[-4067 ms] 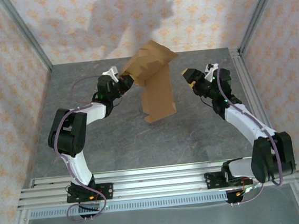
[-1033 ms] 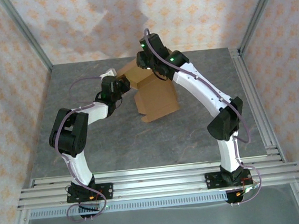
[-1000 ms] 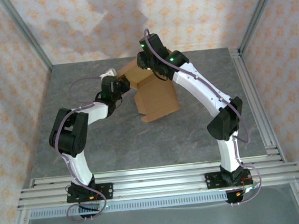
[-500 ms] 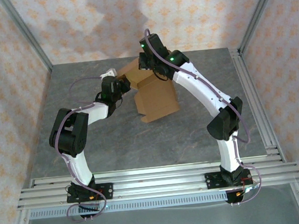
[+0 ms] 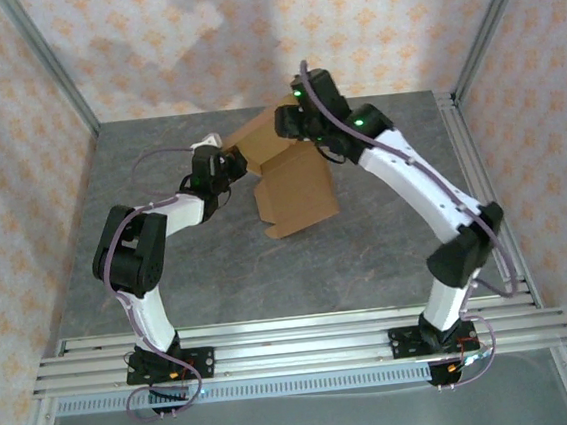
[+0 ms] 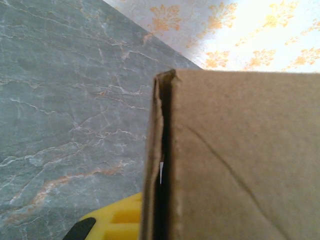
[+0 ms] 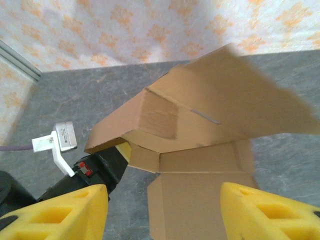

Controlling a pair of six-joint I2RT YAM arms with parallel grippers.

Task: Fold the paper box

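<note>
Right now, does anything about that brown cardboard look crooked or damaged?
Yes. The paper box is only half folded and tilted, pinched at one edge by the left gripper, with its upper flaps jutting out at uneven angles. One panel carries a diagonal crease, possibly a stray bend.

arms (image 5: 400,166): white links, black joints | cables (image 5: 112,251): purple | tool pads (image 7: 260,212): yellow foam

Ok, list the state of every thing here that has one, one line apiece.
paper box: partly folded, upper flaps bent over, not yet closed up.
left gripper: shut, clamped on the paper box's edge.
right gripper: open, fingers spread wide above the paper box, holding nothing.
</note>
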